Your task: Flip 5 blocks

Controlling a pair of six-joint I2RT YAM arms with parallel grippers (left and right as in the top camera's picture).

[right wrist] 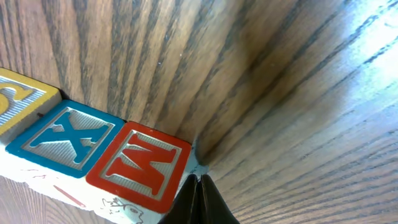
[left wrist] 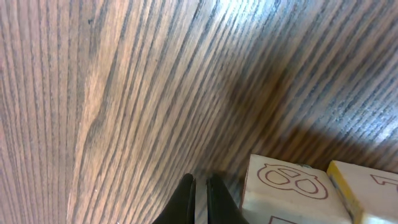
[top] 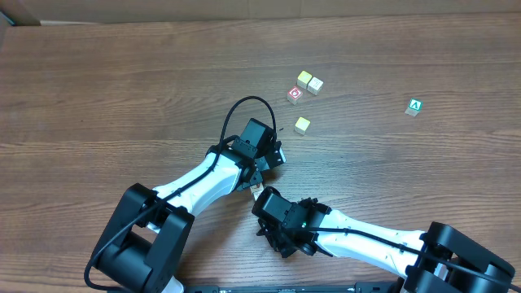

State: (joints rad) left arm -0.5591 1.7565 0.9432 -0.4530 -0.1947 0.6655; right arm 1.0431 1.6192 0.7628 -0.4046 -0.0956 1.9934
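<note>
Wood table [top: 98, 73]: a pale block [left wrist: 286, 190] lies just beside the closed left tool [left wrist: 200, 185].

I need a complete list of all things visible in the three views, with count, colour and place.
table: one, brown wood, under everything
yellowish cubes: three; two touching beyond the arms, one apart and nearer them
red-faced cube: one, red and white, beside that pair
green A cube: one, alone at far right
yellow block, blue X block, red M block: one each, side by side in a row, right wrist view
pale block: one, brown figure, left wrist view, bottom right
yellow-edged block: one, next to the pale block
arms: two, white and black, near edge
left gripper, right gripper: shut, empty
</note>
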